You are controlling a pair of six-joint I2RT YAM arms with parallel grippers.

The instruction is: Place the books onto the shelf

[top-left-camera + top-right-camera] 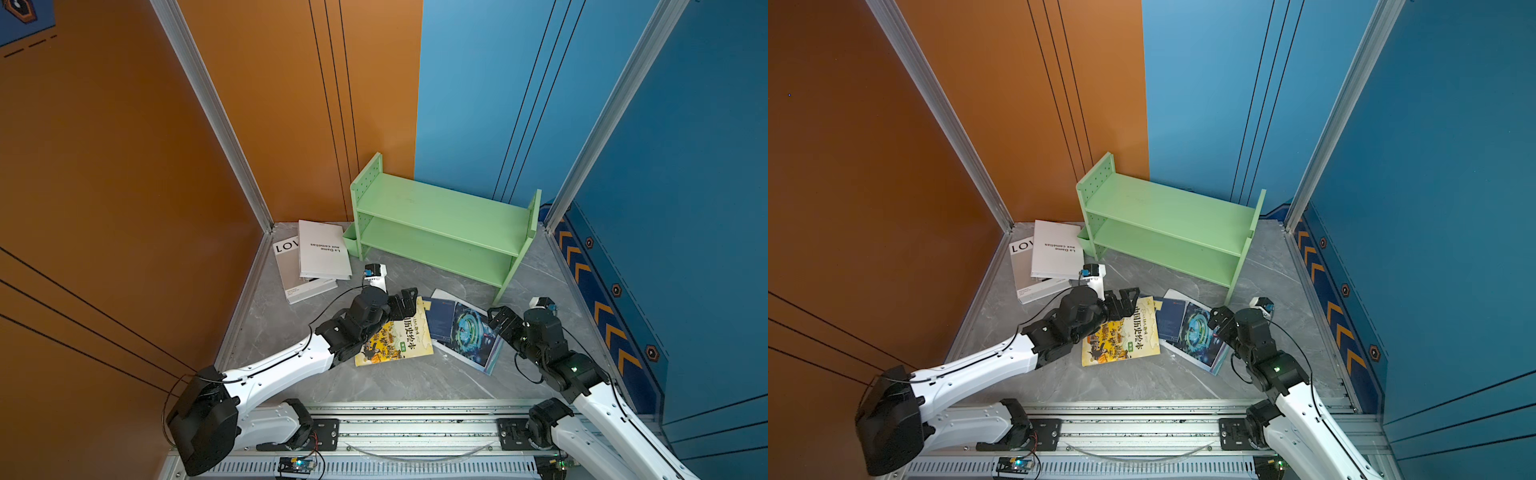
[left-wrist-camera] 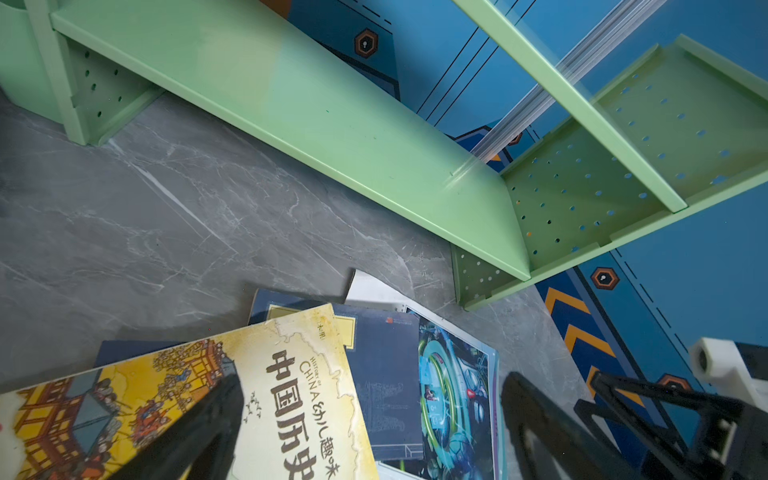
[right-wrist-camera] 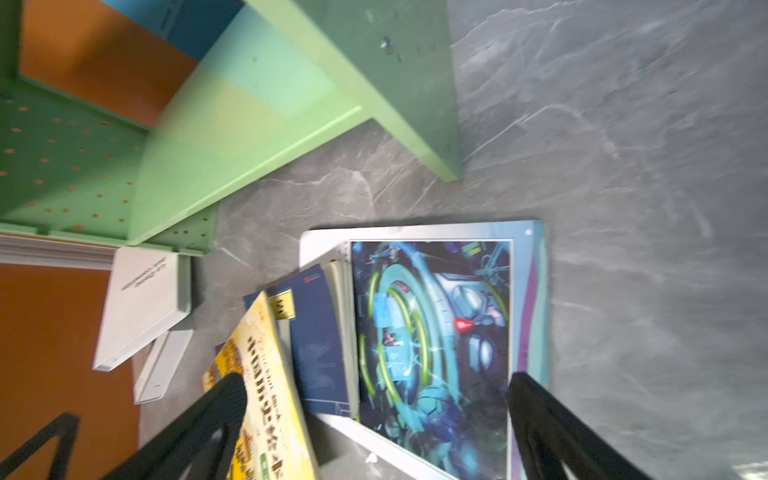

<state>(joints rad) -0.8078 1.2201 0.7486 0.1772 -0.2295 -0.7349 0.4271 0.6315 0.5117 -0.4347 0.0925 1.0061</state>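
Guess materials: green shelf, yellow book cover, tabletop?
Green shelf: painted thin boards, satin finish; perforated end panels suggest sheet metal, though wood is possible. Yellow book: printed paperboard cover, slightly glossy. Tabletop: grey veined marble look; stone or laminate, cannot tell.

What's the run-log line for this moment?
left end effector: open above yellow illustrated book; right end effector: open near teal sci-fi book; light green two-tier shelf: no books

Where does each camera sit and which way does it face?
Both top views: overhead, looking down on the light green two-tier shelf, left arm and right arm.
Left wrist: behind the open left gripper, facing the yellow illustrated book and shelf.
Right wrist: behind the open right gripper, facing the teal sci-fi book.
Shared: all show shelf and both books.
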